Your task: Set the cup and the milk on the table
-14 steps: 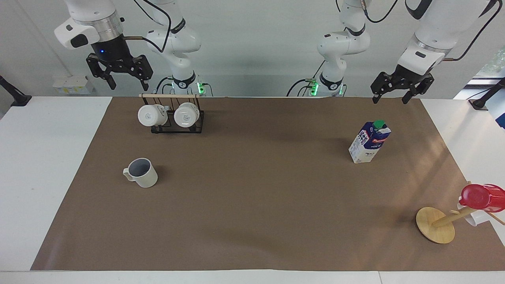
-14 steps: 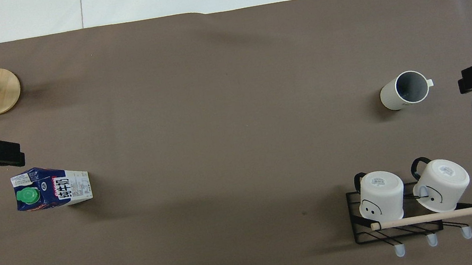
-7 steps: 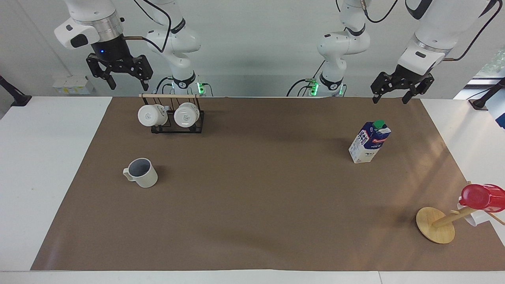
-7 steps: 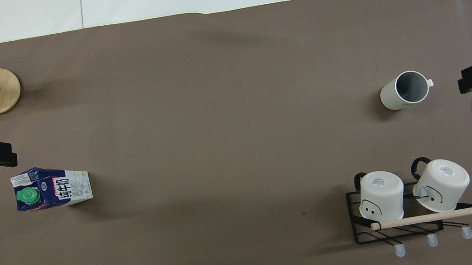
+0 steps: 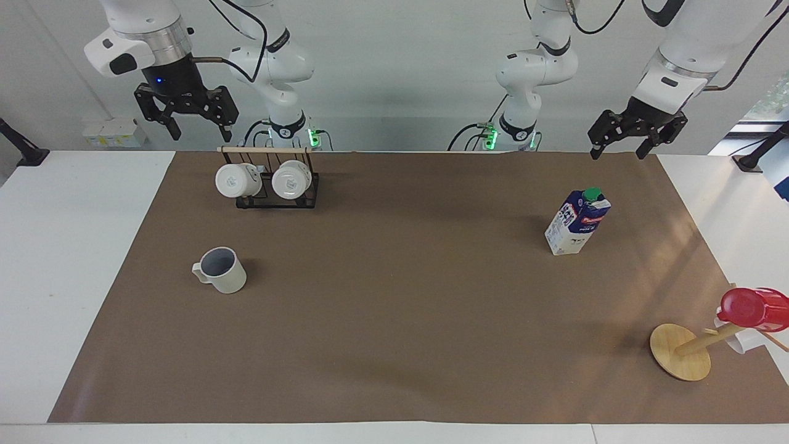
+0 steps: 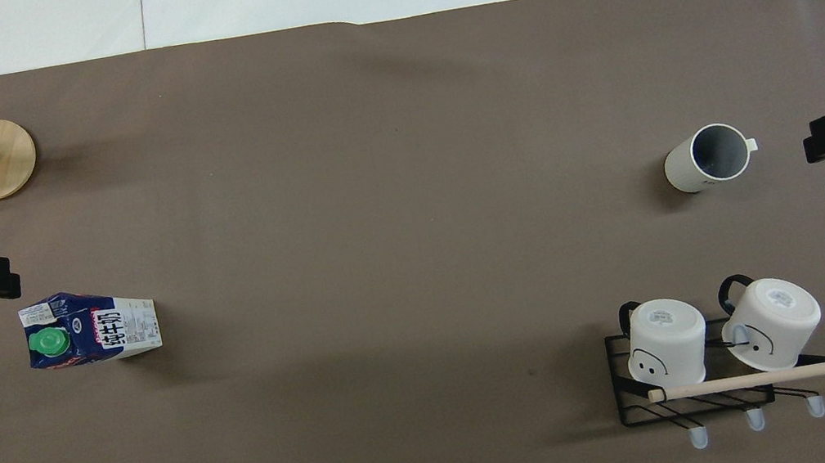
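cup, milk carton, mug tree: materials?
Cup: probably ceramic, matte off-white with no glare, greyish inside. Milk carton: looks like coated paperboard, with folded gable top, printed panels and green, likely plastic cap. Mug tree: pale wood or bamboo, with round base and dowel.

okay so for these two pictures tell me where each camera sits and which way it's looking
Facing view: high across the table, looking back at the robots; both arms and bases show, left gripper and right gripper raised, open, empty.
Overhead view: high above the robots' end, looking steeply down; only black gripper parts show at the edges.
Shared: the cup, the milk, the mug rack, half a turn apart.
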Robot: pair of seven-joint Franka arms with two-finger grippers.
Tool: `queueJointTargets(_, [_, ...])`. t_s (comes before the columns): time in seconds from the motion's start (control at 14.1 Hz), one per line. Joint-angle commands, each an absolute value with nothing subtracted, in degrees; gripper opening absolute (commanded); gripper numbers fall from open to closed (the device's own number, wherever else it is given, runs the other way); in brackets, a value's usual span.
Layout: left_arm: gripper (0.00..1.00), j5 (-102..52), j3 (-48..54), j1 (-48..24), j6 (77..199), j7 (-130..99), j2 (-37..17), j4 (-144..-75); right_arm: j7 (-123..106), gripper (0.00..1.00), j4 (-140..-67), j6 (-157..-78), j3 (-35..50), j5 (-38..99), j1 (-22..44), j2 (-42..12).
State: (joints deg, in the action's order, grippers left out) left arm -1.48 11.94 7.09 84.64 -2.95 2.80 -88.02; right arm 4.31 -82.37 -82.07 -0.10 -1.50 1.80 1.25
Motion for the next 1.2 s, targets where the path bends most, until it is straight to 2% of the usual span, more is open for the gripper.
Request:
queueJointTargets(0.0, [1.00,-1.9,12.4,7.9,83.8,-2.6,3.1,-87.5,4.0,1.00,-83.6,-82.5,0.2,-0.7,1.1,2.4])
queueJointTargets(1.13, [1.00,-1.9,12.4,7.9,83.5,-2.5,3.2,-87.5,3.7,1.00,-83.1,-86.0,0.1,-1.1,0.4,-0.1])
